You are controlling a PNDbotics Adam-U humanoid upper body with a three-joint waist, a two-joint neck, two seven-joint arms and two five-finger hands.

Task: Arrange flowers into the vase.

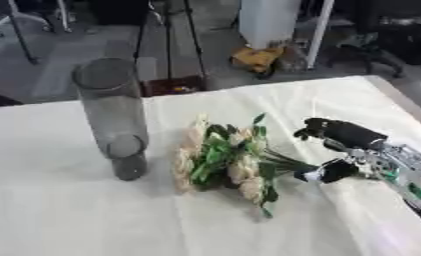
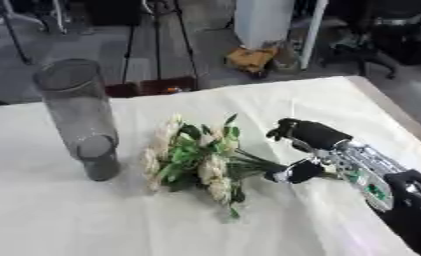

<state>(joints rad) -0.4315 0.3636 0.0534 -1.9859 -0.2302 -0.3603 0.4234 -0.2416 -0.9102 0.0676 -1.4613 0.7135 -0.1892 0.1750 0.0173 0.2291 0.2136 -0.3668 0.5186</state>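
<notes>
A tall grey glass vase (image 1: 115,117) stands upright on the white tablecloth (image 1: 73,210), left of centre. A bunch of cream flowers with green leaves (image 1: 227,157) lies flat on the cloth just right of the vase, stems pointing right. My right hand (image 1: 343,150) reaches in from the right at the stem ends; the fingers curve above the stems and the thumb (image 1: 329,171) sits below the fingers, with the green stems running under it. Whether the fingers touch the stems is unclear. My left hand shows in no view.
The table's far edge runs close behind the vase, and its right edge (image 1: 406,102) slants down by my right arm. Beyond the table are stand legs, a white column (image 1: 268,20) and a yellow object (image 1: 255,57) on the floor.
</notes>
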